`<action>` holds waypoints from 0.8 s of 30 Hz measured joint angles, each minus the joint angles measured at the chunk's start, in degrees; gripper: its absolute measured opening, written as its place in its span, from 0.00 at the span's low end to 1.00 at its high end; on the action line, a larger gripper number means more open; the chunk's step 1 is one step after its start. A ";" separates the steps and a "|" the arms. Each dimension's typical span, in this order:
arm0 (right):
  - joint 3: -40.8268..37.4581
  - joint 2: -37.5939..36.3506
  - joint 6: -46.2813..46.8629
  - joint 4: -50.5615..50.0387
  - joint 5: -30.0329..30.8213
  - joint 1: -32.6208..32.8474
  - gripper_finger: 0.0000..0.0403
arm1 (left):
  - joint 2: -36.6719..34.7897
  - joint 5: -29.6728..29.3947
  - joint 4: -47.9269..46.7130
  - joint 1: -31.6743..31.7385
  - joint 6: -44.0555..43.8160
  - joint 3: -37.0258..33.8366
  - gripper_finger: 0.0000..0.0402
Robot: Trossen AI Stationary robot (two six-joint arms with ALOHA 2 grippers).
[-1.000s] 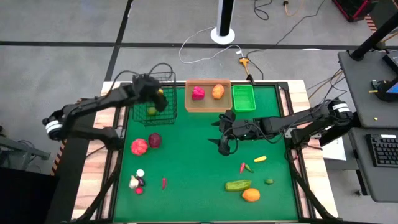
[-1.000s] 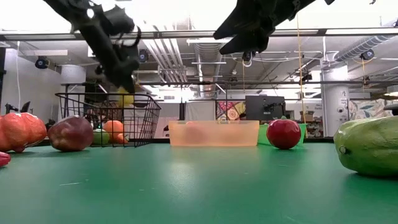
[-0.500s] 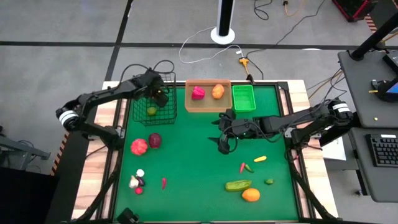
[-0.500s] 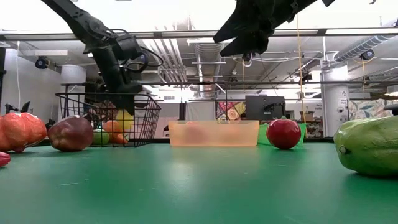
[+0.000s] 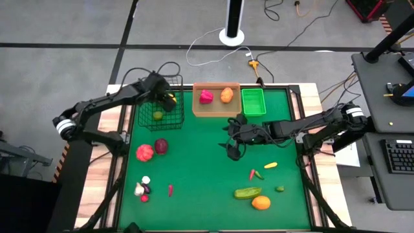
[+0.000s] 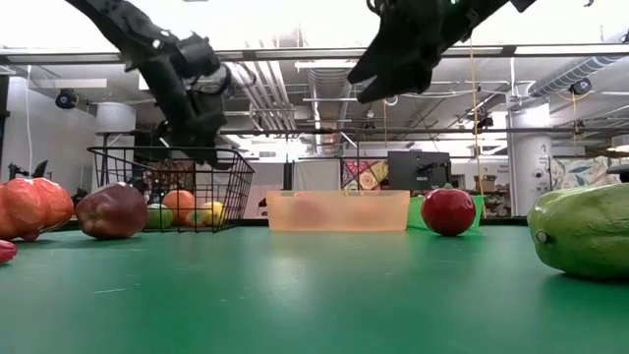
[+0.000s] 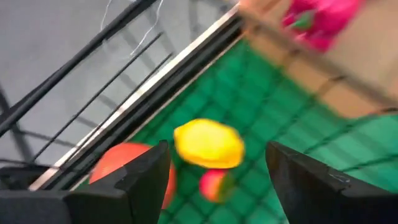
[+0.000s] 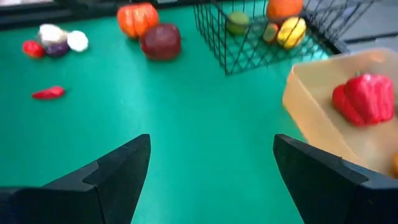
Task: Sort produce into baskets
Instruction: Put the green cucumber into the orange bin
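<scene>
Thin black wire forms the mesh basket (image 5: 159, 105), dark and slightly shiny. Beside it, the tan tray (image 5: 216, 110) looks like translucent matt plastic, and the green bin (image 5: 253, 101) beyond is smooth, bright plastic. The table (image 5: 200, 168) wears matt green cloth, edged in pale wood.

A green mat (image 5: 200, 162) covers the desk (image 5: 115, 168), whose pale wooden edges show at both sides. Beyond the desk's far edge, a white round stand base with a black pole (image 5: 232, 32) sits on the grey floor, with a white cable (image 5: 213, 48) looping near it. At the right stands a grey side table (image 5: 381, 90) carrying a black keyboard (image 5: 394, 156)
</scene>
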 joint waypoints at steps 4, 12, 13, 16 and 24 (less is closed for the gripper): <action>-0.02 -0.02 1.27 -3.35 -0.05 0.00 0.82 | -3.43 0.76 1.00 -6.61 -2.72 -0.68 0.61; 0.75 -0.01 1.81 -7.31 -1.93 0.12 0.82 | -6.37 -9.94 1.84 -25.60 -6.57 -0.72 0.61; 1.56 0.12 2.10 -8.85 -1.96 0.18 0.82 | -6.53 -12.02 1.91 -27.93 -7.08 -0.73 0.61; 4.26 0.26 3.05 -14.27 -1.95 0.61 0.82 | -6.94 -15.98 1.88 -34.25 -8.65 -0.74 0.61; 9.26 0.33 4.01 -23.36 -1.97 3.44 0.79 | -8.23 -17.29 1.88 -45.10 -12.39 -0.77 0.61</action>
